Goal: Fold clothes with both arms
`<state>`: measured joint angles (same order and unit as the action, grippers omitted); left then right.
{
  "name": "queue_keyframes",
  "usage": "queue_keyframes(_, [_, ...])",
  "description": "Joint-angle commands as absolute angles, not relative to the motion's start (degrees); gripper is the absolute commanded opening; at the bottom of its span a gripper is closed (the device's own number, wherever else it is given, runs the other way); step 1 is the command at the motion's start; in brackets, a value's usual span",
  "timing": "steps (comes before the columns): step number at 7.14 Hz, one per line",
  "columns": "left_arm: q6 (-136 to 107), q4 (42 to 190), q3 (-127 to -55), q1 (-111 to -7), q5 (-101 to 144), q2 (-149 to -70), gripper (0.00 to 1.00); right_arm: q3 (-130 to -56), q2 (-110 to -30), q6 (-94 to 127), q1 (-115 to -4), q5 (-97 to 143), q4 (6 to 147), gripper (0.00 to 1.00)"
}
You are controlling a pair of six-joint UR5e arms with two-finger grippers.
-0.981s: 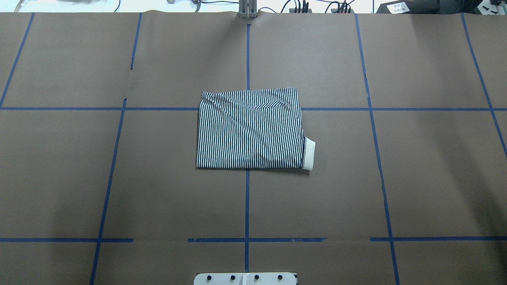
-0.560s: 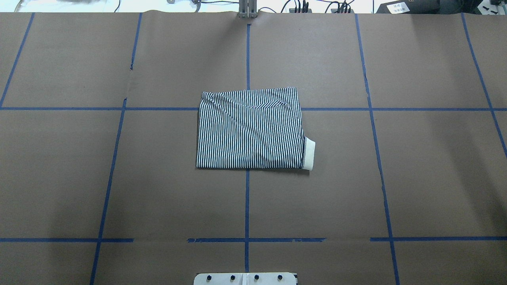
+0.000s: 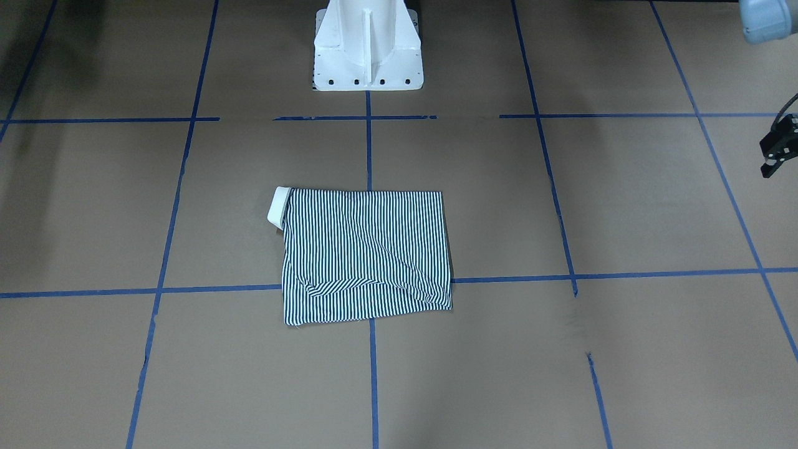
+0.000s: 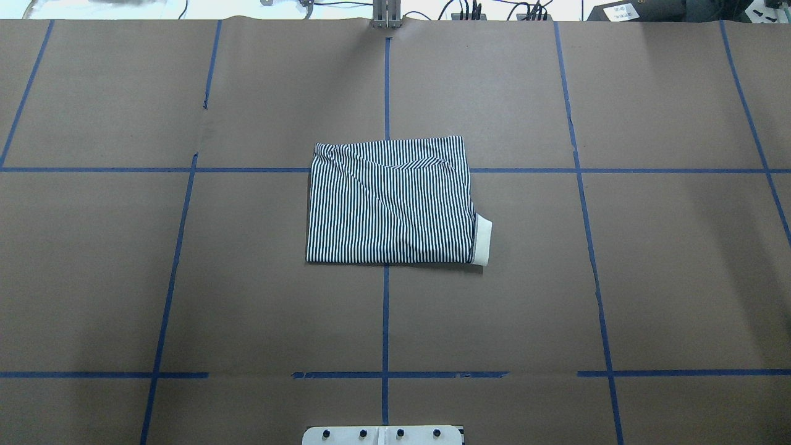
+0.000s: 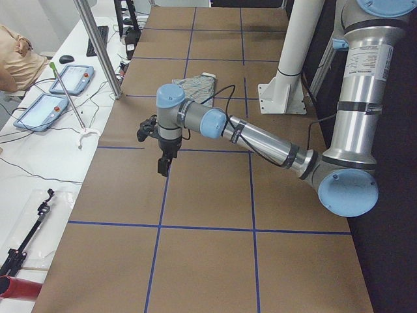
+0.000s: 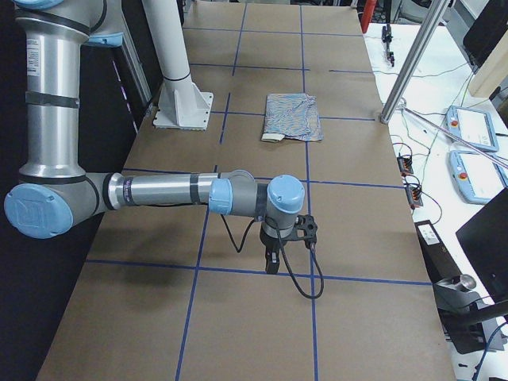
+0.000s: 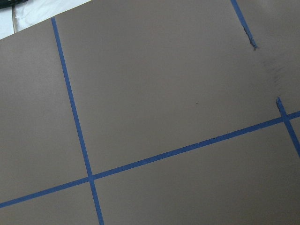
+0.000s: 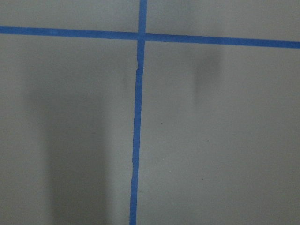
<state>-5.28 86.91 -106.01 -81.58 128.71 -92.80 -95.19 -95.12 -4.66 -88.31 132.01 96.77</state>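
The striped polo shirt (image 3: pixel 365 255) is seen in the front-facing view folded to a flat near-rectangle at centre frame on the paper-covered table (image 3: pixel 623 206), its cream collar (image 3: pixel 277 206) poking out at the upper left corner; the left gripper (image 3: pixel 772 161) is cut by the right edge, well apart from the cloth, and whether its fingers are parted cannot be told; in the overhead view the shirt's (image 4: pixel 389 201) slightly longer axis is laid across the frame, and no gripper is shown; in the left side view the left gripper (image 5: pixel 163 163) is hung fingers-down, the shirt (image 5: pixel 195 88) beyond it toward the top; in the right side view the right gripper (image 6: pixel 271 262) is held likewise, farther off, its finger state not to be judged; in both wrist views paper and blue tape lines (image 7: pixel 75 117) are shown; the left gripper is judged the nearer.
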Motion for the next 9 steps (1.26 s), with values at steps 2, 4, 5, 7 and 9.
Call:
queue_keyframes(2, [2.3,88.3,-98.1,-88.9,136.0,-87.9,1.0,-92.5,-94.8,-4.6,-88.3,132.2,94.4,1.0])
queue_keyframes(4, [2.5,91.1,-96.3,-88.4,135.5,-88.5,1.0,-92.4,-95.6,-5.4,-88.3,131.4,94.1,1.0])
queue_keyframes(5, [2.4,94.8,-93.9,-88.1,135.5,-88.5,1.0,-92.6,-96.1,-5.2,-88.3,131.4,94.1,1.0])
queue_keyframes(7, [3.1,95.8,-91.7,-88.2,135.7,-87.3,1.0,-92.8,-96.6,-4.7,-88.3,131.5,94.2,1.0])
queue_keyframes(9, [2.5,95.7,-93.0,-88.2,135.6,-86.0,1.0,-92.9,-96.3,-4.8,-88.3,131.4,94.0,1.0])
